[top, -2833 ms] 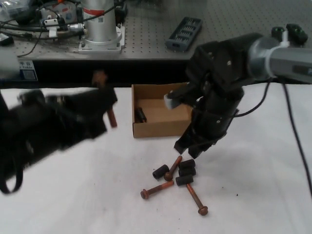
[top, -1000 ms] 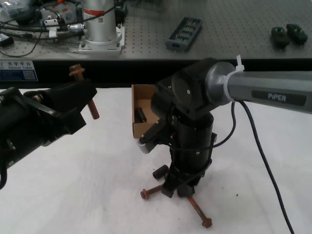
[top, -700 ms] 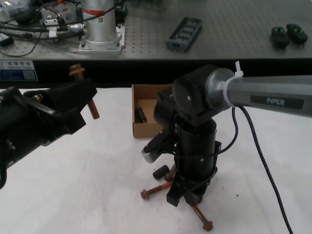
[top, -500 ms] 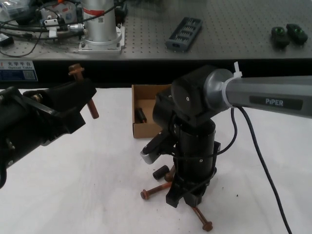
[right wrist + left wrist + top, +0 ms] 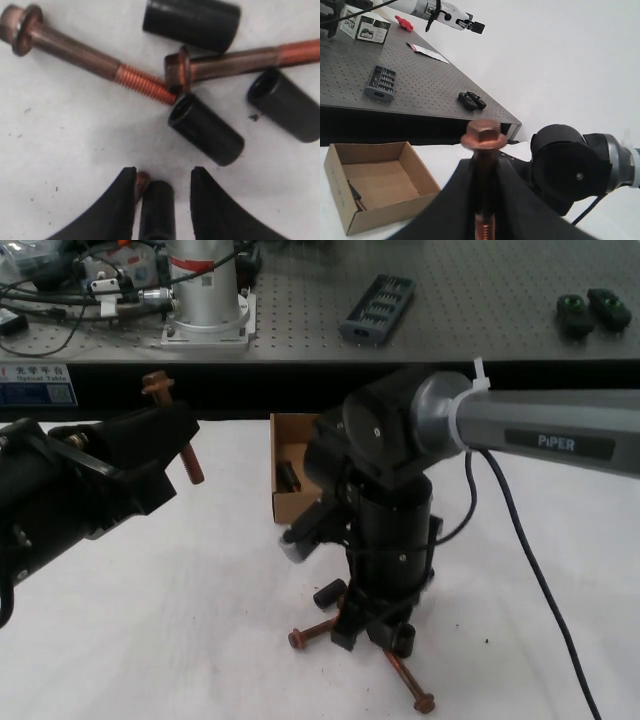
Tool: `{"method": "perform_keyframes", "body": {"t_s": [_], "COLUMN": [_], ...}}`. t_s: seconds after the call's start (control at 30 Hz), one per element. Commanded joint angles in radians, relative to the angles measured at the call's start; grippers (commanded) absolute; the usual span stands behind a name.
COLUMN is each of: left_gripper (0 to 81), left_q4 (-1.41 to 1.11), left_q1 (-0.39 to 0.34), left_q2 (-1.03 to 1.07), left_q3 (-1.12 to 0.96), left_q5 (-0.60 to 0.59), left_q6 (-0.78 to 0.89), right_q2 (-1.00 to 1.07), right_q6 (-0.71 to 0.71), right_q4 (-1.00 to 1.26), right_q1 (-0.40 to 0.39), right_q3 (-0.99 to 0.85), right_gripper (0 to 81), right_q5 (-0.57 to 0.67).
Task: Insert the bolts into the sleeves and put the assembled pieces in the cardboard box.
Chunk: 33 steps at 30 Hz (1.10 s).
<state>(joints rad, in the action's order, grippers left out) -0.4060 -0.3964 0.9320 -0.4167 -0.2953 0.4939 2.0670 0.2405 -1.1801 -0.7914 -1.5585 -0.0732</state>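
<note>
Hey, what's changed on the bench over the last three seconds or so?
The right gripper came down from up near the cardboard box and now sits open around a black sleeve. One loose bolt got nudged toward the camera. The left gripper shifted away from the box early on, then held still, shut on its upright bolt. The box stayed put.

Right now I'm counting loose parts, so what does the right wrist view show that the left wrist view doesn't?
Right wrist view: three loose sleeves and loose bolts, plus another sleeve inside the open right gripper. Left wrist view: the left gripper clamping an upright bolt, and the cardboard box. Shared: the white cloth.
</note>
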Motion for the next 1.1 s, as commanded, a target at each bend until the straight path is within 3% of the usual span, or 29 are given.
{"method": "perform_keyframes", "body": {"t_s": [0.0, 0.53, 1.07], "left_gripper": [0.6, 0.6, 0.6], "left_q4": [-0.016, -0.016, -0.015], "left_q1": [0.004, 0.004, 0.004], "left_q2": [-0.01, -0.01, -0.01], "left_q3": [-0.004, -0.004, -0.004], "left_q5": [-0.003, -0.003, -0.003], "left_q6": [0.005, 0.005, 0.005], "right_q2": [-0.022, -0.096, -0.138], "right_q6": [-0.002, -0.024, -0.061], "right_q4": [0.003, -0.044, -0.026], "right_q1": [0.006, 0.014, 0.016], "right_q3": [-0.01, -0.004, 0.139], "right_gripper": [27.1, 27.1, 25.1], "right_q5": [-0.004, -0.005, 0.001]}}
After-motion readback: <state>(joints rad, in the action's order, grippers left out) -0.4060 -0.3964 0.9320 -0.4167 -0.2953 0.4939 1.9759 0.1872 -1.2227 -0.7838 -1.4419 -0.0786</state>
